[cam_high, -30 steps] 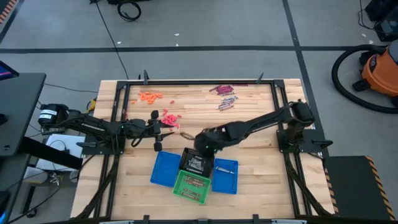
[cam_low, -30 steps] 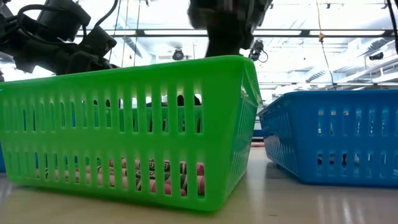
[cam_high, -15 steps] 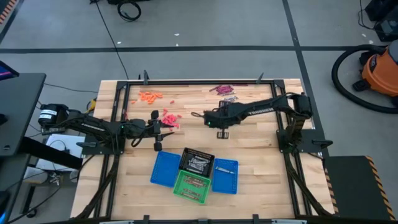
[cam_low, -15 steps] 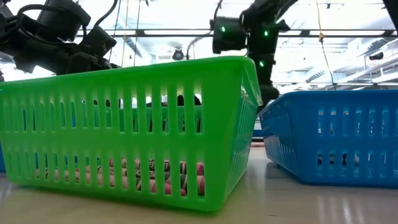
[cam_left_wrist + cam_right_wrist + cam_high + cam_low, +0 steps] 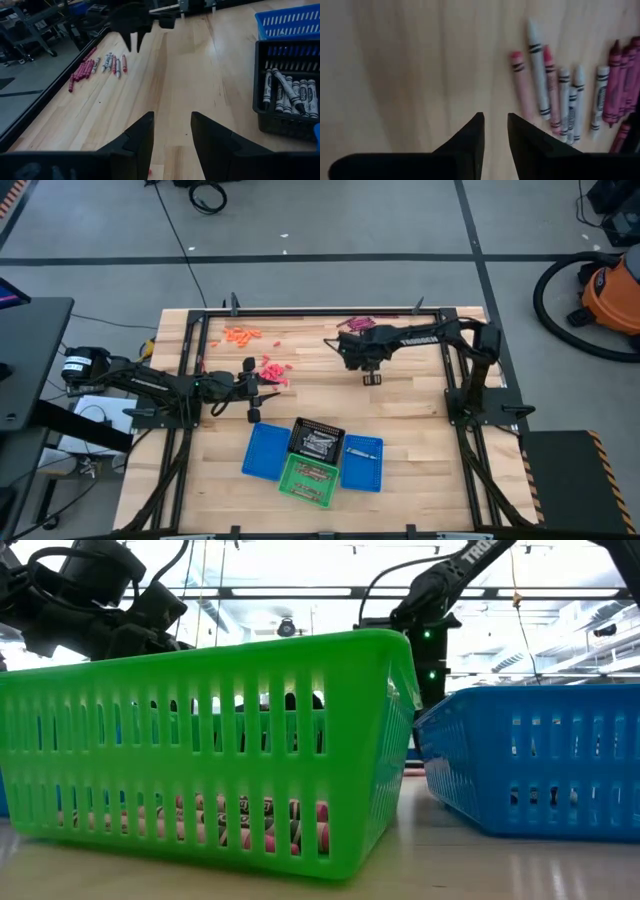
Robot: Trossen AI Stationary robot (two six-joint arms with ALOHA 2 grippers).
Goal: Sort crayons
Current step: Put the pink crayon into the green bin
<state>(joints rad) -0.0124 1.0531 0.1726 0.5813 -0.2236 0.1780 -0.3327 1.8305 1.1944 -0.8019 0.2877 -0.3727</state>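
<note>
Your right gripper (image 5: pixel 494 131) hangs over the far part of the table (image 5: pixel 420 430), just short of the mixed pile of maroon, grey and pink crayons (image 5: pixel 580 95) that lies by the far edge; its two dark fingers stand a little apart with nothing between them, only bare wood showing in the gap. From above, you see that arm stretched leftward from its base on the right, with the wrist hiding the near part of the pile (image 5: pixel 358 326). Your left gripper (image 5: pixel 171 131) waits low over the left side of the table, beside the red crayons (image 5: pixel 272 369), its fingers apart and empty. More crayons lie as an orange scatter (image 5: pixel 241 334) at the far left. Near the front, the black basket (image 5: pixel 317 440) holds grey crayons (image 5: pixel 287 92), the green basket (image 5: pixel 307 478) in front of it has pinkish ones on its floor, a blue basket (image 5: pixel 362 462) on the right holds one or two sticks, and another blue basket (image 5: pixel 265 451) stands on the left.
</note>
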